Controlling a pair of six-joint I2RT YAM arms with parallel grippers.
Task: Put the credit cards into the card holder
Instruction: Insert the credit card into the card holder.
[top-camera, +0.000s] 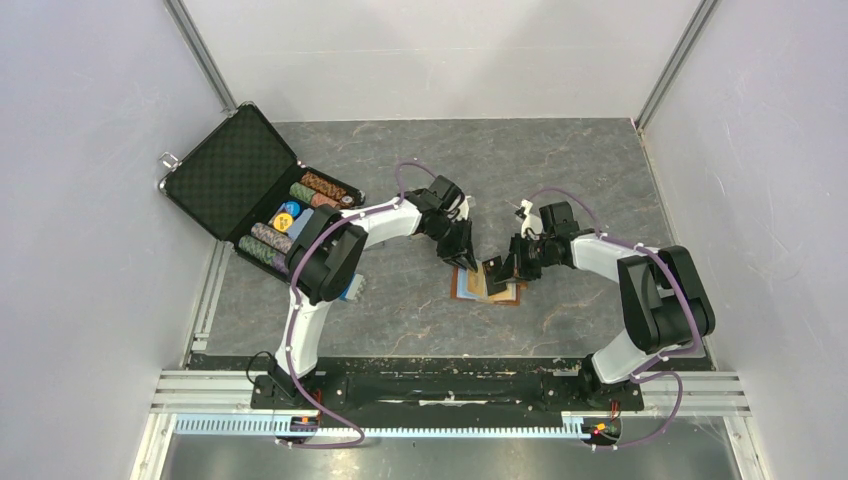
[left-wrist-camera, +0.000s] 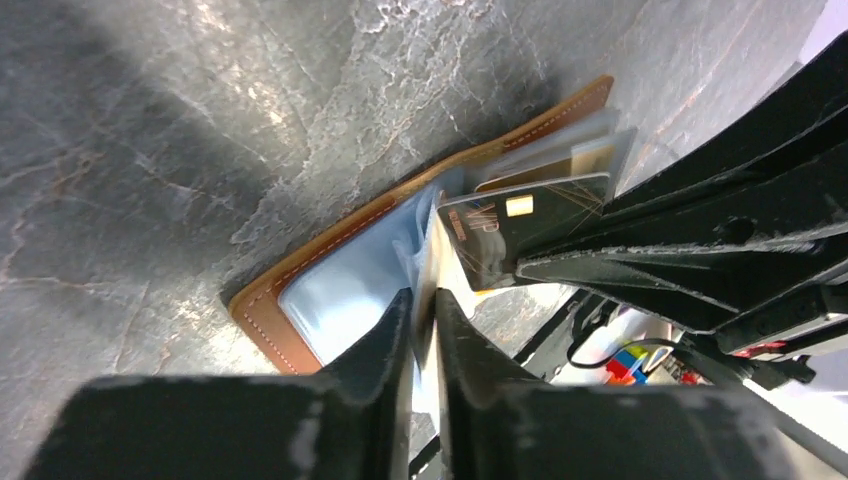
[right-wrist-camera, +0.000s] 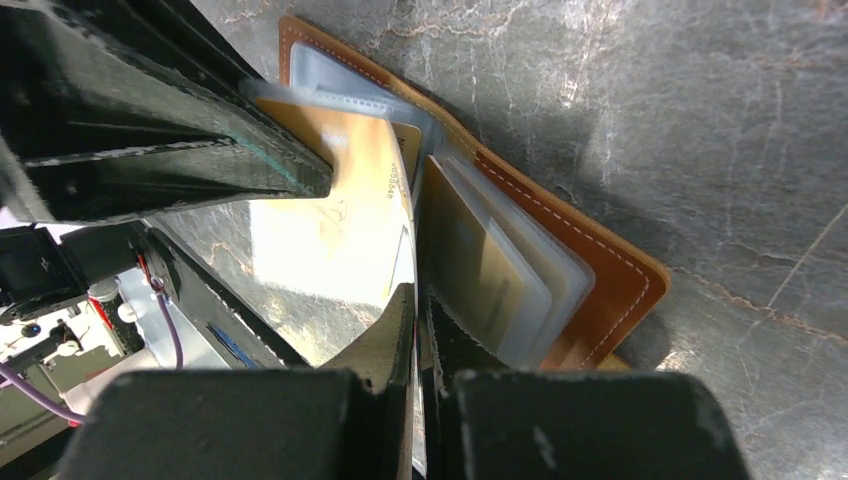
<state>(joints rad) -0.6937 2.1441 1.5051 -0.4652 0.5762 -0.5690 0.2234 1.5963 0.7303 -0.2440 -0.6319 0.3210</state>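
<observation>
The tan-brown card holder lies open on the table, its pale blue inside and clear sleeves up; it shows in the left wrist view and the right wrist view. My left gripper is shut on a clear sleeve and holds it raised. My right gripper is shut on a dark credit card with a chip and "VIP" print, its far end at the sleeves. That card shows edge-on in the right wrist view. A gold-toned card sits in another sleeve.
An open black foam-lined briefcase with rows of poker chips stands at the back left. A striped block lies by the left arm. Grey walls close in on both sides.
</observation>
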